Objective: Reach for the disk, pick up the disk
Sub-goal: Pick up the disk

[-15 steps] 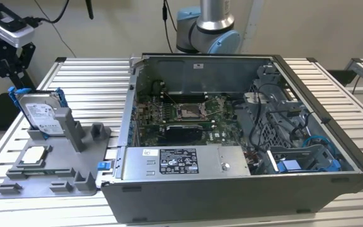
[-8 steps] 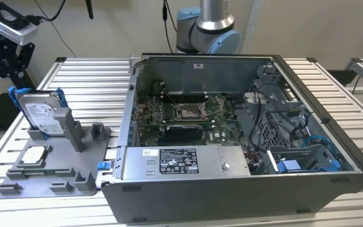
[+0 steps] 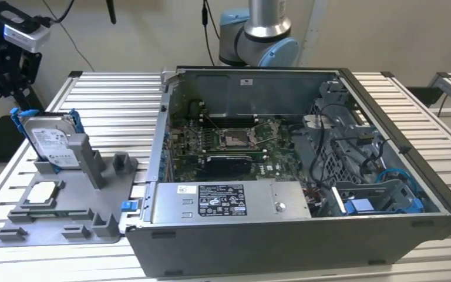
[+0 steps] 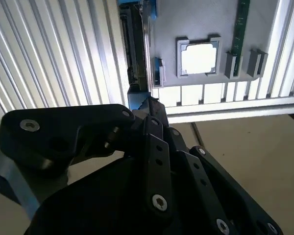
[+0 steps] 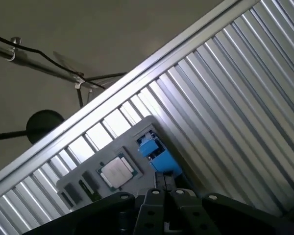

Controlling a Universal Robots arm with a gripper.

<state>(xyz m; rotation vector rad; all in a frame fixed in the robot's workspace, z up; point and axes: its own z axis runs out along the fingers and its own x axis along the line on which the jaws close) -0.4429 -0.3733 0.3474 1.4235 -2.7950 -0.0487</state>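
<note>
The disk (image 3: 51,143) stands upright on its edge in a slot of a grey fixture plate (image 3: 57,218) at the exterior view's left. It is silver-grey with a white label and a bright blue carrier frame. My black gripper (image 3: 10,75) hangs above and a little behind it, apart from it. In the second wrist view the disk (image 4: 137,46) shows edge-on beyond my gripper (image 4: 148,104). In the first wrist view its blue frame (image 5: 154,154) lies just past my gripper (image 5: 163,182), whose fingers are drawn together with nothing between them.
A small square silver chip (image 3: 41,192) lies in a pocket of the fixture plate. An open computer case (image 3: 288,176) stands to the exterior view's right of the fixture. The arm's base (image 3: 257,35) rises behind it. The slatted metal table's edge (image 5: 112,88) runs near the fixture.
</note>
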